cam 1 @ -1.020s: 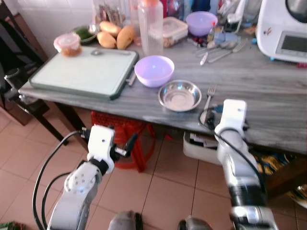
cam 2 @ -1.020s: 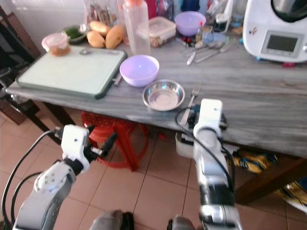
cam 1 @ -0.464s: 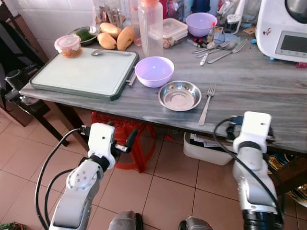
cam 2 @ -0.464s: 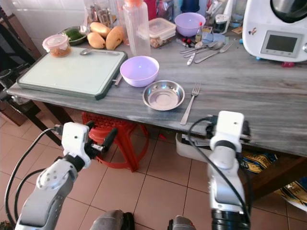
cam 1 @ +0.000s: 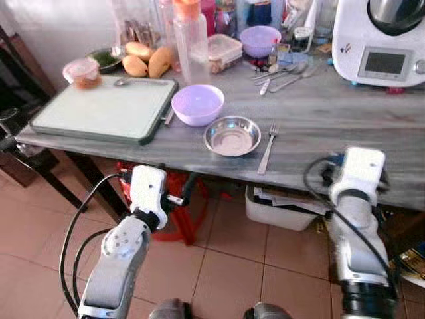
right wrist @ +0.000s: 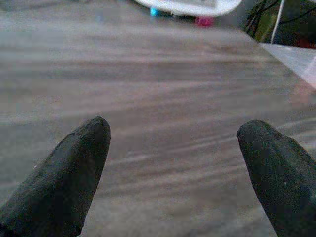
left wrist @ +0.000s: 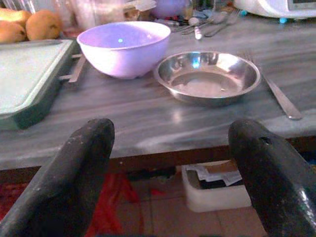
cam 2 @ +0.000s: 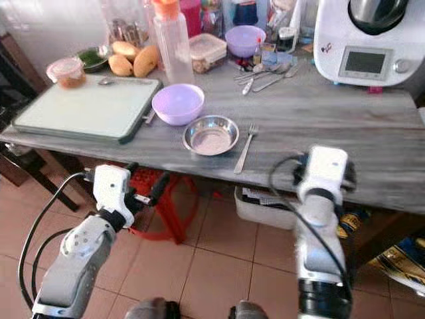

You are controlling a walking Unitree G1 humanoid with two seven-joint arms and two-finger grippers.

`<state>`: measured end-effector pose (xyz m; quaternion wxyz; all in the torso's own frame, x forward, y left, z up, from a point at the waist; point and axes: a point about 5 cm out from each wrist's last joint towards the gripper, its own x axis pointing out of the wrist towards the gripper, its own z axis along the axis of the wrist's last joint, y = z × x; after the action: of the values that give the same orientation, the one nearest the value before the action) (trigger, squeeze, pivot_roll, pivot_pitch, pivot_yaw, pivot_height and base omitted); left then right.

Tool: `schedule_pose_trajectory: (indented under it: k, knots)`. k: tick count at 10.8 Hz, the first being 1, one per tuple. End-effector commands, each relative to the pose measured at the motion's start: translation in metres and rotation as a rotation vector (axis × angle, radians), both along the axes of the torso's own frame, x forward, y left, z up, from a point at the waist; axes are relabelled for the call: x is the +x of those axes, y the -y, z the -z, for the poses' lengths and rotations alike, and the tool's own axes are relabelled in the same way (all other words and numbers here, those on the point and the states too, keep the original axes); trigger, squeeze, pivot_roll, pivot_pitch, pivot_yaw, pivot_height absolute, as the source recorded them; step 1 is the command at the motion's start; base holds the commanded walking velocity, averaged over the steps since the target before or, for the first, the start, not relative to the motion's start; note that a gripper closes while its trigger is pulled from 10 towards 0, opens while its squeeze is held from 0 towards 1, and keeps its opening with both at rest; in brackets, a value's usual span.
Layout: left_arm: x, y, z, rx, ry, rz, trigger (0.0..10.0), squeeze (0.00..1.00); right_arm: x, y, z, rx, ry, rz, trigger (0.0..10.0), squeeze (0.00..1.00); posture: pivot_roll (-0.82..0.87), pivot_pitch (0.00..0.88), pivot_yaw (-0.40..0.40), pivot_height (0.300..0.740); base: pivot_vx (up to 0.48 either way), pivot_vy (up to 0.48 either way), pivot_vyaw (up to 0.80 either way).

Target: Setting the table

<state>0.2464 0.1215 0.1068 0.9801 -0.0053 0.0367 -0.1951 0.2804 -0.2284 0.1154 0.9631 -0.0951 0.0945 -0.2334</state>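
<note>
Left wrist view: my left gripper (left wrist: 165, 177) is spread wide and holds nothing; its two black fingers (left wrist: 74, 173) sit just in front of the near edge of the table (left wrist: 148, 131), a little above its top. My right gripper (right wrist: 173, 173) is likewise wide apart and empty, hovering low over bare tabletop well to the right of the steel bowl (cam 1: 232, 135).

Landmark: the steel bowl, which stands near the table's front edge.

- Fork (cam 1: 267, 147): lies flat just right of the steel bowl, apart from it, tines pointing away from me. I judge it light, rigid and slick. It sits flush on the surface, so I would pinch it across the handle, near the middle.
- Steel bowl: shallow, empty, thin-walled. I judge it light and slippery; grip across the rim.
- Lilac bowl (cam 1: 197, 104): just beyond and left of the steel bowl, almost touching it. It looks like plastic, so probably light and not fragile.
- Cutting board (cam 1: 99, 109): farther left, with a spoon (cam 1: 129, 82) at its far edge.

Surface: grey, wood-grained, smooth and somewhat glossy, so items may slide when nudged.

Beyond the steel bowl stand a clear bottle (cam 1: 188, 36), a lidded container (cam 1: 223, 50), a second purple bowl (cam 1: 259, 40), loose cutlery (cam 1: 282, 71) and, to the far right, a white appliance (cam 1: 382, 43). Mangoes (cam 1: 147, 62) lie far left.

Below the table is a tiled floor, with a red stool (cam 1: 174, 199) and a white bin (cam 1: 282, 206).
</note>
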Motion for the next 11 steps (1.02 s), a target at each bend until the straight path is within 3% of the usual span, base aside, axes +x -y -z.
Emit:
schedule_pose_trajectory:
  k: [1, 2, 5, 8, 11]
  knots:
    - [0.000, -0.007, 0.001, 0.018, -0.005, -0.025, 10.0, 0.00, 0.008, 0.000, -0.006, 0.011, 0.004, -0.001, 10.0, 0.00, 0.00, 0.000, 0.076, 0.740, 0.000, 0.000, 0.00]
    - [-0.003, -0.010, 0.002, 0.021, -0.011, -0.027, 10.0, 0.00, 0.016, 0.015, -0.009, 0.018, -0.007, 0.022, 10.0, 0.00, 0.01, 0.000, 0.085, 0.740, 0.000, 0.000, 0.00]
    - [-0.016, -0.022, 0.001, 0.059, -0.039, -0.013, 10.0, 0.00, 0.036, 0.030, -0.030, 0.033, 0.008, 0.016, 10.0, 0.00, 0.05, 0.042, 0.116, 0.740, 0.000, 0.000, 0.00]
    - [-0.028, -0.033, -0.002, 0.091, -0.063, -0.001, 10.0, 0.00, 0.051, 0.022, -0.036, 0.143, -0.006, -0.016, 10.0, 0.00, 0.09, 0.090, 0.146, 0.740, 0.000, 0.000, 0.00]
    - [-0.041, -0.040, -0.004, 0.119, -0.105, 0.020, 10.0, 0.00, 0.051, 0.009, -0.042, 0.216, 0.014, -0.046, 10.0, 0.00, 0.11, 0.134, 0.179, 0.740, 0.000, 0.000, 0.00]
